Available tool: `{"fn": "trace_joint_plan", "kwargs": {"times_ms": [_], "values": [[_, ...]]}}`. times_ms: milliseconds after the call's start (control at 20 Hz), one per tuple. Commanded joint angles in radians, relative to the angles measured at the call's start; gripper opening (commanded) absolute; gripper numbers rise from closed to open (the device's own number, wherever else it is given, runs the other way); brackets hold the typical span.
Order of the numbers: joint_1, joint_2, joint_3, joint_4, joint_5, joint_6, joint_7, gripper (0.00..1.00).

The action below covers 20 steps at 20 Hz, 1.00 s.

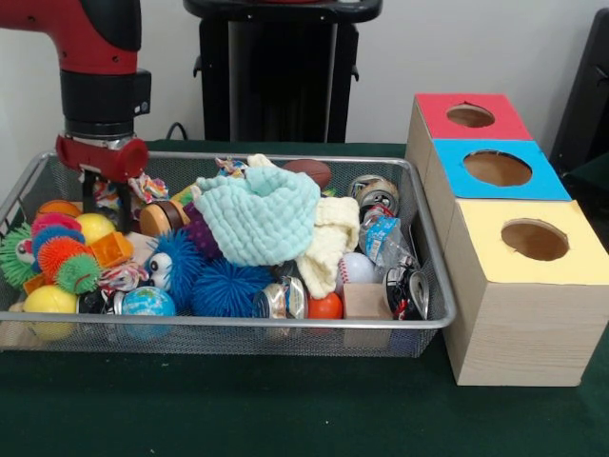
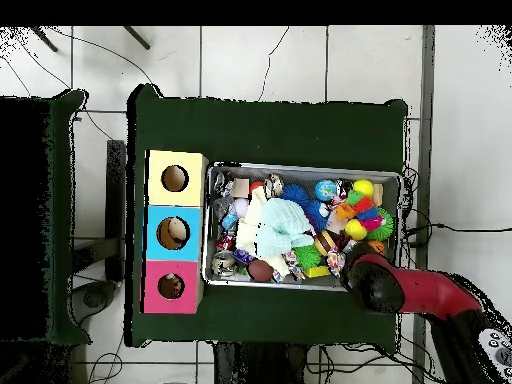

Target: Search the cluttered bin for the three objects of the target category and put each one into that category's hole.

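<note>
Wire-mesh bin (image 1: pixel 433 322) brims with toys (mint cloth (image 1: pixel 262 217) topmost); claw (image 1: pixel 105 205) state unclear.

Silver wire-mesh bin (image 1: pixel 433 314) on dark green table cloth (image 1: pixel 238 409). Three pale wood boxes: red top (image 1: pixel 447 129) far, blue top (image 1: pixel 466 186) middle, yellow top (image 1: pixel 495 262) near. In bin: mint knit cloth (image 1: pixel 262 214), cream cloth (image 1: pixel 328 238), blue spiky balls (image 1: pixel 224 286), yellow ball (image 1: pixel 49 301), blue-green globe ball (image 1: pixel 148 303), small orange ball (image 1: pixel 325 307). Arm (image 1: pixel 95 57) red and black.
</note>
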<state>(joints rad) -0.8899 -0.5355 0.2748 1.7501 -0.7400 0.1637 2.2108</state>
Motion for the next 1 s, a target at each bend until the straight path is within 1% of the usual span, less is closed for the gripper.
{"fn": "trace_joint_plan", "kwargs": {"times_ms": [50, 250, 500, 800, 1000], "values": [[0.016, 0.015, 0.054, -0.098, 0.029, -0.025, 0.032, 1.0], [0.02, 0.033, 0.049, -0.112, 0.024, -0.037, 0.036, 1.0], [0.019, 0.033, 0.059, -0.123, 0.026, -0.025, 0.026, 1.0], [-0.006, 0.042, 0.085, -0.137, 0.023, -0.011, -0.002, 1.0], [-0.047, 0.061, 0.127, -0.164, 0.011, 0.018, -0.059, 1.0]]}}
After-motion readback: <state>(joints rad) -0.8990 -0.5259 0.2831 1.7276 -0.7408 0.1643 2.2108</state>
